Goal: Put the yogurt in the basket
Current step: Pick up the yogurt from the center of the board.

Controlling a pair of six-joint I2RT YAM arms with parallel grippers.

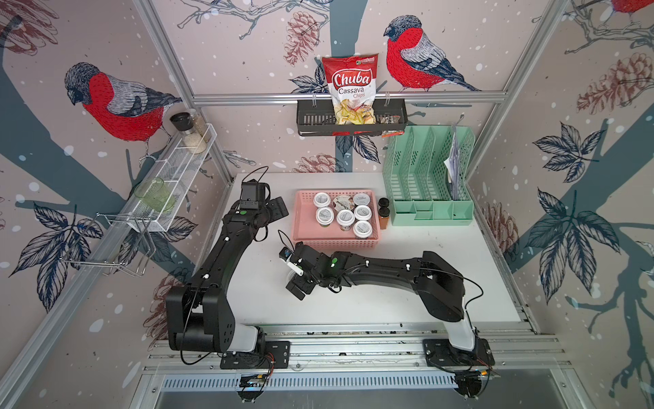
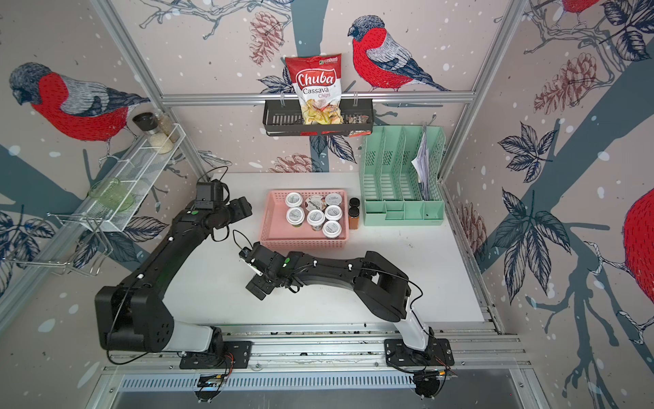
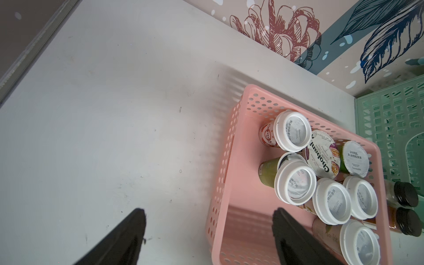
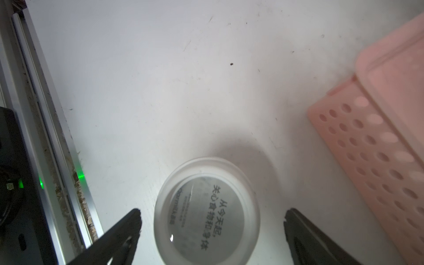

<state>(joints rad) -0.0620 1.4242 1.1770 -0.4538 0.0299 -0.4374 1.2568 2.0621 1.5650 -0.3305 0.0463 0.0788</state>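
Toward the near edge of the white tabletop [image 1: 354, 304], one white-lidded yogurt cup [image 4: 207, 211] stands upright by itself, just in front of the near left corner of the pink basket [image 1: 338, 244]. The right gripper [image 4: 212, 220] is lowered over it, fingers spread wide on either side, a gap showing between each fingertip and the lid. Farther back, at the tabletop's middle, the basket holds seven more yogurt cups [image 1: 345, 216] bunched in its right half, the Chobani cup [image 1: 343, 203] among them. The left gripper [image 1: 279, 208] hangs at the basket's left wall, spread and empty. Two dark-capped jars [image 1: 383, 212] stand just right of the basket, and a mint-green organiser [image 1: 424, 212] fills the far right corner.
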